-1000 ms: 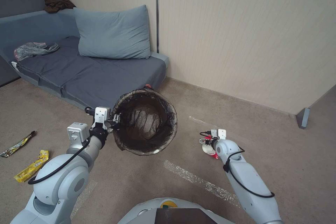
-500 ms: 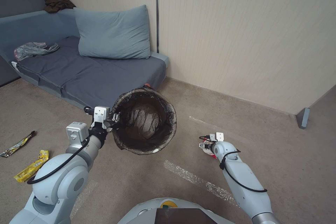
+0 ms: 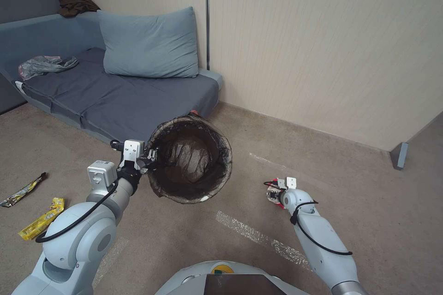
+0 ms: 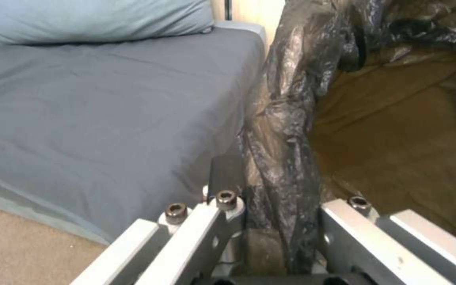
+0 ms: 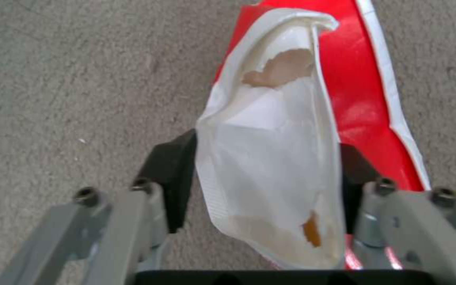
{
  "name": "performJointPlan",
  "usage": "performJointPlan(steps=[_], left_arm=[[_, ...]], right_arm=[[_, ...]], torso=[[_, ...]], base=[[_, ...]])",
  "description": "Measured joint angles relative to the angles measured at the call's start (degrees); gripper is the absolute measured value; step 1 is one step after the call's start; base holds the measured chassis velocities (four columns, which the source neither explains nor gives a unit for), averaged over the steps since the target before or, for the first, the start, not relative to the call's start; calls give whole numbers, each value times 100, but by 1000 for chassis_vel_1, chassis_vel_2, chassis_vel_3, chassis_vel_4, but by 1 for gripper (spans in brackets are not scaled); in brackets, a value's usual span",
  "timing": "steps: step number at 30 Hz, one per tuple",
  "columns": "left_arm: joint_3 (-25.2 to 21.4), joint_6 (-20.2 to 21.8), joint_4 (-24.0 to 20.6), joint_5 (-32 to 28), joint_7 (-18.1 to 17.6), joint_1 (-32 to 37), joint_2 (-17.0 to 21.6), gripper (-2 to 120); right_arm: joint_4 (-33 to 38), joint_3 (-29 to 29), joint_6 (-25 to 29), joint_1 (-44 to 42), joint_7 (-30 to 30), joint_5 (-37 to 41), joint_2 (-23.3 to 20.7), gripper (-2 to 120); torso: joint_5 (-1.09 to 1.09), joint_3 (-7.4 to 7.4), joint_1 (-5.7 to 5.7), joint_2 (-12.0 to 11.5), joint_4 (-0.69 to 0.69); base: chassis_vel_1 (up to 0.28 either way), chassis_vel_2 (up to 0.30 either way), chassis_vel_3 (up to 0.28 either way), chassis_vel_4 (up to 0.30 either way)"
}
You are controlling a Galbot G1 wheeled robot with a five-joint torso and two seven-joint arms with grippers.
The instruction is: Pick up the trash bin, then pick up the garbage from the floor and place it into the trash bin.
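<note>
My right gripper [image 5: 267, 178]: low at the floor, half open, both pads around a red-and-white snack packet [image 5: 275, 158], closing on it.
My left gripper [image 3: 150, 159]: closed tight on the rim of the trash bin [image 3: 190, 160], bag and all.
Trash bin: held off the carpet [image 3: 360, 203], tilted with its dark-lined mouth toward me, just in front of the sofa [image 3: 115, 97].
Other garbage: a yellow wrapper [image 3: 42, 218] and a dark foil wrapper [image 3: 23, 190] lying on the floor, well to my left.

Beige carpeted floor [image 3: 360, 193] carries a red-and-white snack packet [image 5: 291, 130], a yellow wrapper [image 3: 42, 218] and a dark foil wrapper [image 3: 23, 190] nearby. Two clear tape strips [image 3: 258, 237] adhere to it. A grey sofa bed [image 3: 120, 97] stands against the wall.
</note>
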Motion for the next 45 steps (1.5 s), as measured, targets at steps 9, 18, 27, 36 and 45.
performJointPlan(steps=[9, 18, 27, 36, 45], left_arm=[[21, 0, 20, 4, 0, -19, 18, 0], [5, 0, 18, 3, -16, -21, 34, 0], [-20, 0, 11, -3, -38, -25, 27, 0], [-15, 0, 9, -4, -55, -23, 11, 0], [17, 0, 6, -3, -79, -8, 8, 0]], right_arm=[[22, 11, -2, -44, 12, -35, 0, 11], [240, 37, -14, -127, 68, -21, -21, 0], [1372, 195, -28, -530, 342, 241, -382, 0], [2853, 445, -24, -961, 623, 814, -976, 0], [4463, 543, -23, -1217, 905, 2212, -1844, 0]], torso=[[1, 0, 0, 0, 0], [4, 1, 0, -1, 0], [4, 1, 0, -1, -1], [3, 1, 0, -1, -1], [3, 0, 0, -1, -2]], base=[[0, 0, 0, 0], [0, 0, 0, 0], [0, 0, 0, 0], [0, 0, 0, 0], [0, 0, 0, 0]])
